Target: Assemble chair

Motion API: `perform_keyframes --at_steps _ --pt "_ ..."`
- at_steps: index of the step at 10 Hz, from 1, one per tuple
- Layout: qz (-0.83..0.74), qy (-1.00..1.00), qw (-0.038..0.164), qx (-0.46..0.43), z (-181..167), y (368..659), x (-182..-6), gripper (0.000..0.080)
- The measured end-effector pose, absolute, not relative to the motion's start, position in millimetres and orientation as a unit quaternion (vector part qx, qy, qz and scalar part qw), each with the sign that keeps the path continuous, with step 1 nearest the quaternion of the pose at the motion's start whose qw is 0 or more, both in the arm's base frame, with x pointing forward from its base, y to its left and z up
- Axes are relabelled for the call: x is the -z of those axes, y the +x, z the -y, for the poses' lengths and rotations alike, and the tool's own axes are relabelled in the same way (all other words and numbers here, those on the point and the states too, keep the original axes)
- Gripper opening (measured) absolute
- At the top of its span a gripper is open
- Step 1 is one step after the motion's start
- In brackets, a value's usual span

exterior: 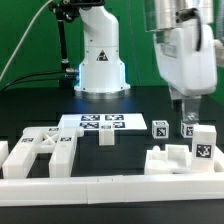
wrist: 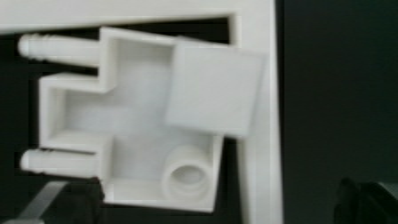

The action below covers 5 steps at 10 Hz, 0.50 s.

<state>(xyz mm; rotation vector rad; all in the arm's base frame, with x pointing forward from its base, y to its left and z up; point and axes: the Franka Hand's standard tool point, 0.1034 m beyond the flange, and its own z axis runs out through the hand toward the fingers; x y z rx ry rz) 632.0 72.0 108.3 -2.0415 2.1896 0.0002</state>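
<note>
**Q:** Firstly, what lies at the exterior view's left?
**A:** A flat chair part (exterior: 40, 152), white, tagged and cut with openings. It lies on the black worktop (exterior: 30, 112) just behind the low rim wall (exterior: 100, 186).

**Q:** And in the middle?
**A:** The marker board (exterior: 100, 122) lies flat before the robot base (exterior: 100, 62). A small white block (exterior: 105, 137) stands just in front of it.

**Q:** At the exterior view's right?
**A:** A stepped chair part (exterior: 170, 160) sits beside the rim wall. Behind it are a tagged cube and a second tagged cube; a taller tagged post (exterior: 203, 143) stands at its right end. The chair is thus unassembled, in loose parts. The gripper (exterior: 184, 112) hangs above this group, jaws spread wide, holding nothing.

**Q:** What does the wrist view add?
**A:** A pegged part (wrist: 151, 110), blocky, with two round pegs and a round hole, lies against a straight white edge (wrist: 260, 120).
</note>
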Motion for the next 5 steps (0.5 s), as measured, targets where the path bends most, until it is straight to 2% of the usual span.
perform_keyframes --at_steps 3,5 --pt "-0.617 -0.784 0.059 -0.011 -64 591 -101.7 0.0649" --pt "-0.567 -0.822 0.060 -0.006 -64 592 -101.7 0.0649"
